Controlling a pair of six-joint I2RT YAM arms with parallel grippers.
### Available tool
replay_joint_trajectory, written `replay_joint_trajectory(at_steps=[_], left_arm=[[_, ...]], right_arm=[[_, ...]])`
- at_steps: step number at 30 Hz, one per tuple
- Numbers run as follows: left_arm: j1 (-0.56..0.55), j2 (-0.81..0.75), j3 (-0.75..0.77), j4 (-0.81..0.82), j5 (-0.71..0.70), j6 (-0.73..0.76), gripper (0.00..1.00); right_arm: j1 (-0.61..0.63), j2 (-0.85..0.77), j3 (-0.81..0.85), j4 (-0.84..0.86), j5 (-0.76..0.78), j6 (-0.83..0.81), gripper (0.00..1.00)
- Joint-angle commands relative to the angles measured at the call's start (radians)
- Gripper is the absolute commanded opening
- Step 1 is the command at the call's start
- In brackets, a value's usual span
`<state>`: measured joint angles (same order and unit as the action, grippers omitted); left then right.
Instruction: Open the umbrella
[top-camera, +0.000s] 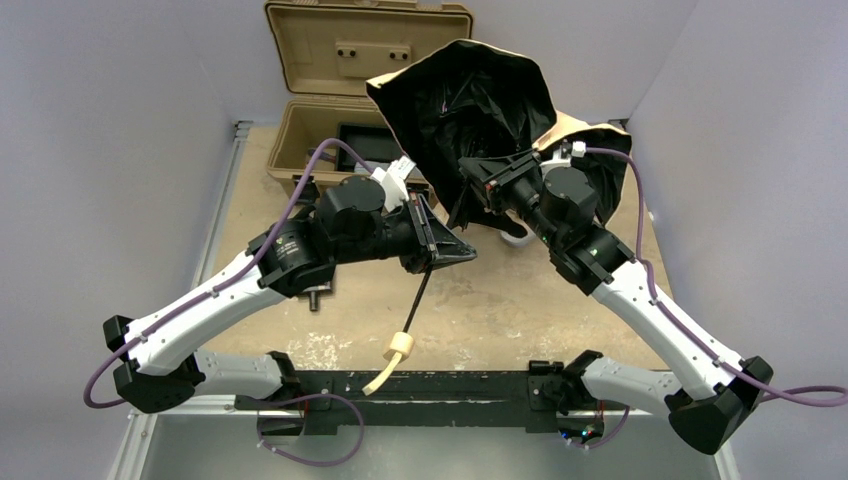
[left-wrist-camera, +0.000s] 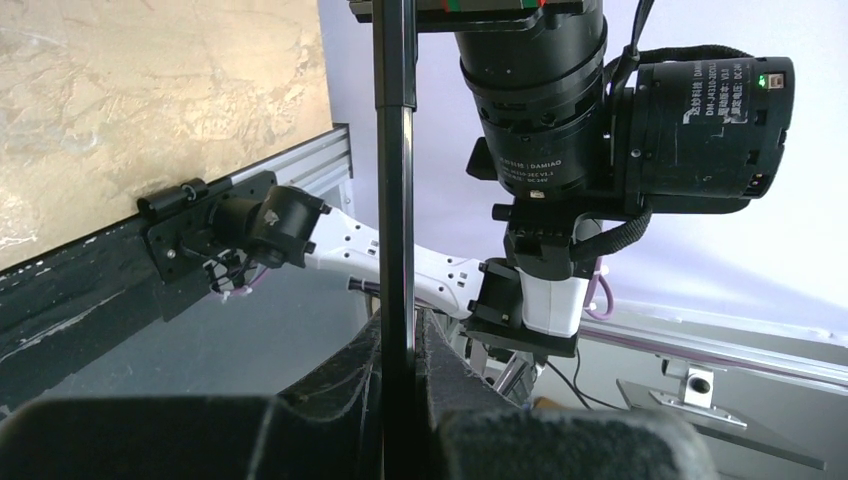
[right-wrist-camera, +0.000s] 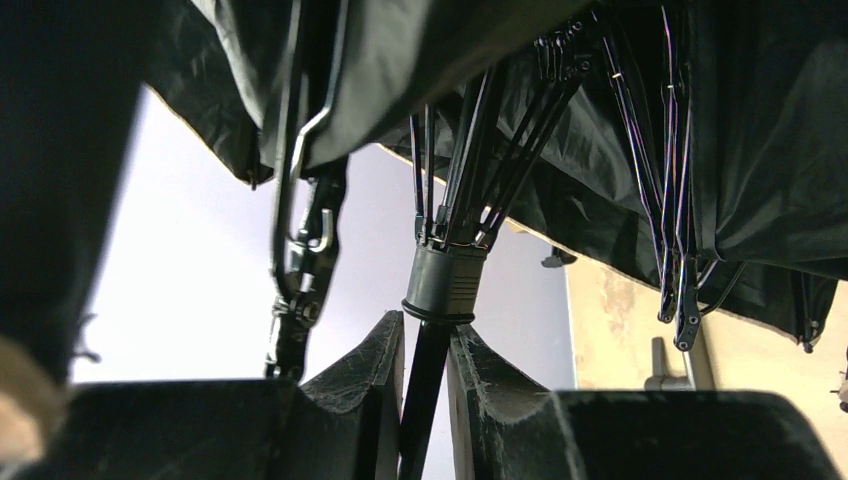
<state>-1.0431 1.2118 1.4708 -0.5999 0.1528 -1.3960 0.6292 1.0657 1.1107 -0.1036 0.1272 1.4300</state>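
The umbrella (top-camera: 480, 100) is partly spread at the back, its black lining facing me and cream fabric at its edges. Its thin shaft (top-camera: 418, 295) slants down to the tan knob handle (top-camera: 399, 346) with its strap near the front rail. My left gripper (top-camera: 445, 250) is shut on the shaft, which runs upright between the jaws in the left wrist view (left-wrist-camera: 395, 200). My right gripper (top-camera: 478, 190) is closing around the shaft just under the black runner (right-wrist-camera: 444, 283), where the ribs (right-wrist-camera: 480, 150) gather. The canopy lining (right-wrist-camera: 750, 150) hangs overhead.
An open tan toolbox (top-camera: 340, 60) stands at the back left, right behind the canopy. A small white object (top-camera: 515, 232) lies on the tan tabletop (top-camera: 500, 310), partly hidden under the right arm. Grey walls close in on both sides. A black rail (top-camera: 450, 385) runs along the near edge.
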Motion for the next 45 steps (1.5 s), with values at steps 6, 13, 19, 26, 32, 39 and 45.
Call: replay_joint_trajectory(at_steps=[6, 13, 19, 26, 32, 39, 45], left_arm=[[-0.045, 0.008, 0.139, 0.01, 0.051, 0.015, 0.0], [-0.089, 0.001, 0.145, -0.054, 0.094, 0.019, 0.0], [-0.107, 0.005, 0.146, -0.138, 0.168, 0.074, 0.0], [-0.119, -0.013, 0.134, -0.189, 0.204, 0.097, 0.0], [-0.132, -0.015, 0.135, -0.237, 0.234, 0.112, 0.0], [-0.14, -0.012, 0.137, -0.251, 0.313, 0.127, 0.0], [-0.15, -0.014, 0.136, -0.304, 0.365, 0.149, 0.0]], right_arm=[[-0.034, -0.012, 0.132, 0.09, 0.262, 0.044, 0.17], [-0.168, -0.004, 0.147, 0.181, 0.289, 0.035, 0.14], [-0.26, 0.033, 0.208, 0.297, 0.332, -0.057, 0.11], [-0.361, 0.108, 0.305, 0.337, 0.347, -0.055, 0.08], [-0.461, 0.195, 0.411, 0.363, 0.35, -0.075, 0.09], [-0.536, 0.268, 0.499, 0.436, 0.416, -0.104, 0.1], [-0.599, 0.319, 0.564, 0.463, 0.443, -0.069, 0.12]])
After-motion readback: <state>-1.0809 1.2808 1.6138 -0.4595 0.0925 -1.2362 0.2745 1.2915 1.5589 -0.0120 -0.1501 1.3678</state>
